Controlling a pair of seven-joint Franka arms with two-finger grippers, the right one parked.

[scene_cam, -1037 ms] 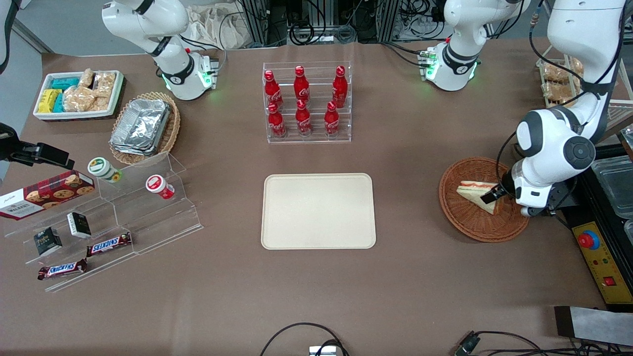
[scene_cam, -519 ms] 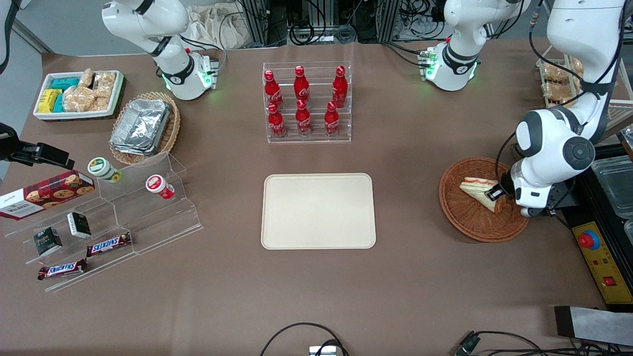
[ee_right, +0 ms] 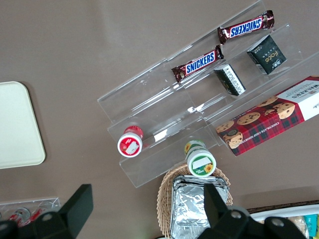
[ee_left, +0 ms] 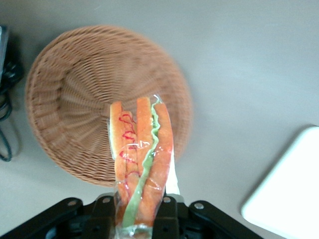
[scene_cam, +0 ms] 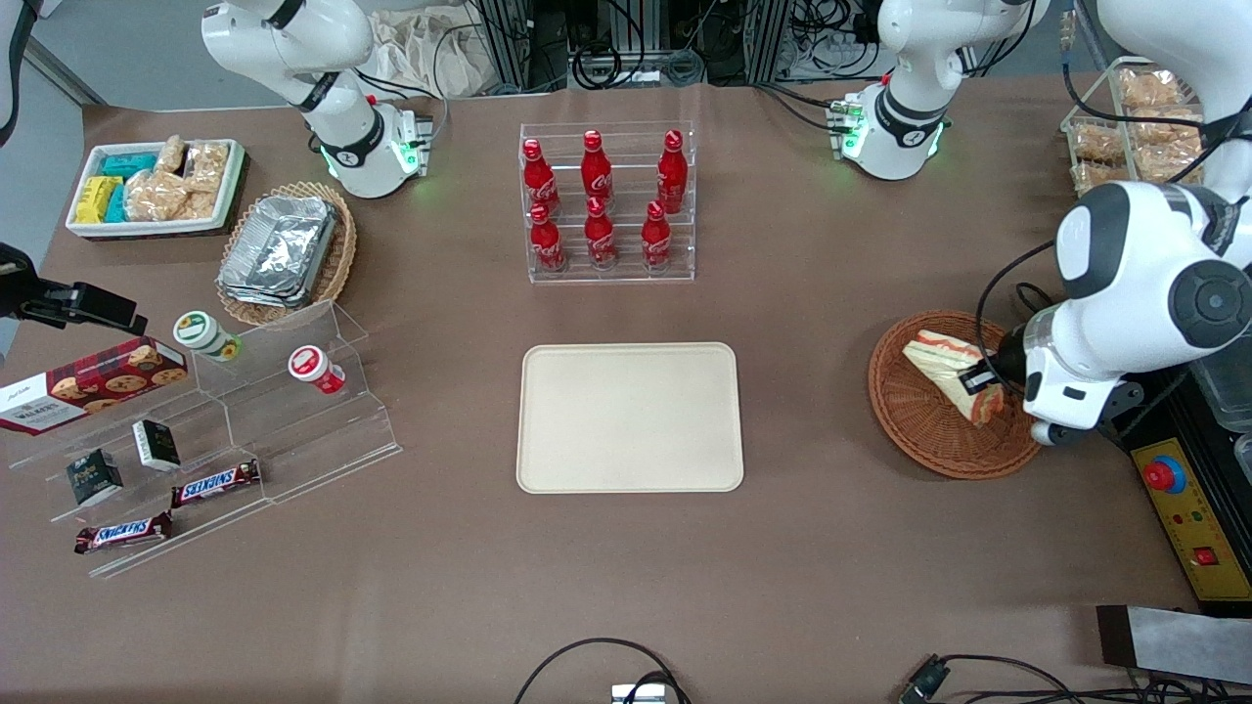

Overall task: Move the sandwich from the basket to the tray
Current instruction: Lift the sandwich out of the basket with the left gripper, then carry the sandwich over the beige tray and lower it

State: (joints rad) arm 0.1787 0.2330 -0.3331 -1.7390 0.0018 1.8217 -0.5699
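My gripper is shut on the sandwich, a wrapped white wedge with orange and green filling, and holds it in the air over the round reddish-brown wicker basket at the working arm's end of the table. The wrist view has the sandwich pinched between the black fingers of the gripper, its cut edge toward the camera, with the basket below it holding nothing. The cream tray lies flat mid-table, bare; one corner of the tray shows beside the basket.
A clear rack of red cola bottles stands farther from the front camera than the tray. Toward the parked arm's end are acrylic steps with snacks, an oval basket of foil trays and a white snack bin. A control box sits beside the basket.
The sandwich has come up off the basket floor and tilted, pinched in the gripper. The arm's wrist has risen and swung outward toward the table's edge.
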